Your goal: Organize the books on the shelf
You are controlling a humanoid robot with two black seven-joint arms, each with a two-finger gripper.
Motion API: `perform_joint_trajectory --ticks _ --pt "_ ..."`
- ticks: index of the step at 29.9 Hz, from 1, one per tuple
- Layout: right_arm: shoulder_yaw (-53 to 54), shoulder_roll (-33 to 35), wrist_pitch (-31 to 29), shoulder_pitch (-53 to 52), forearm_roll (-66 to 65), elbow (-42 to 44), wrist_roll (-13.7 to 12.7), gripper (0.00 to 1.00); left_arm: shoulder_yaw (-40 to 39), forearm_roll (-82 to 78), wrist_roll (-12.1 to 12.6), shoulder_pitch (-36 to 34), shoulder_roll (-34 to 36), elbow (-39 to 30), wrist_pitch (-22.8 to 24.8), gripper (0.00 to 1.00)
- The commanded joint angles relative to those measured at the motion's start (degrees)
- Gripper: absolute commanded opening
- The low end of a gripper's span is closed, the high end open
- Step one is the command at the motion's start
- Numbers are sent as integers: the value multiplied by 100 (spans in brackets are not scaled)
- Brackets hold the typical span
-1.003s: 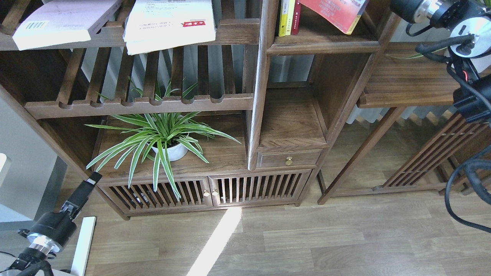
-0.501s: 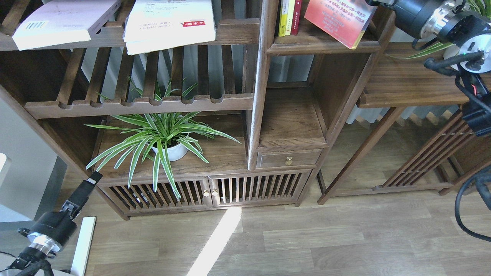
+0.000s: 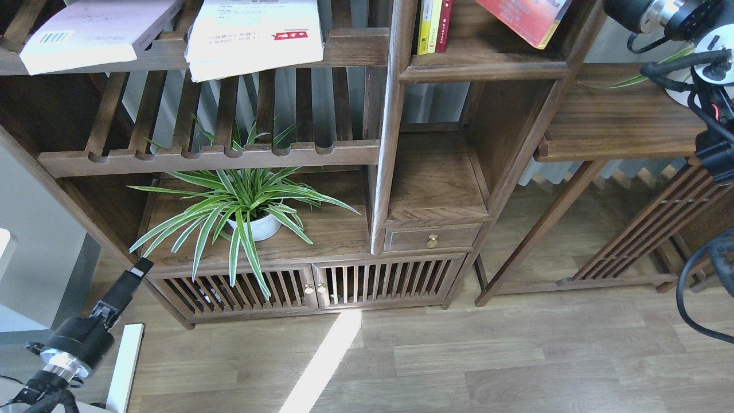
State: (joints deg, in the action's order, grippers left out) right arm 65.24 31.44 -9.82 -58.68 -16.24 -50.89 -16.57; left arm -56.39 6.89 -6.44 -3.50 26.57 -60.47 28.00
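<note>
A pale lavender book (image 3: 86, 31) and a white book with a red mark (image 3: 252, 37) lie flat on the slatted rack at the top left. A red book with a yellow edge (image 3: 527, 20) hangs tilted over the board of the narrow shelf (image 3: 481, 70), its top cut off by the frame. Thin yellow and red books (image 3: 433, 26) stand at that shelf's left wall. My right arm's wrist (image 3: 636, 11) reaches in beside the red book, with its fingers out of view. My left gripper (image 3: 137, 269) hangs low at the left, holding nothing visible.
A spider plant in a white pot (image 3: 252, 226) stands on the wide board. An empty slatted rack (image 3: 212, 158) sits above it. A small drawer (image 3: 431, 236) and slatted doors (image 3: 309, 284) lie lower down. A side table (image 3: 613, 129) stands at the right on the wood floor.
The red book shifted right with the right arm. The left arm has not moved.
</note>
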Motion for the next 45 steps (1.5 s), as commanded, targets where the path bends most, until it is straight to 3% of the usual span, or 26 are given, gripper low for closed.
perform_joint_trajectory --ticks 1,11,19,25,33,45 --pt "6 -111 59 -64 -11 96 40 7 -12 -4 -6 -10 -3 0 0 98" --pt "24 -498 217 -100 -380 245 66 6 32 -4 2 -2 -47 0 0 98" --pt "24 -744 226 -258 -512 755 250 6 41 -4 -15 69 -90 9 0 98" --pt "33 -1218 743 -337 -503 826 444 8 50 -4 2 51 -161 0 0 98" --pt "15 -1316 771 -424 -503 1186 663 7 -12 5 -24 42 -161 0 0 98" --pt "-46 -1614 806 -521 -618 1502 690 11 -3 5 -15 60 -266 0 0 98"
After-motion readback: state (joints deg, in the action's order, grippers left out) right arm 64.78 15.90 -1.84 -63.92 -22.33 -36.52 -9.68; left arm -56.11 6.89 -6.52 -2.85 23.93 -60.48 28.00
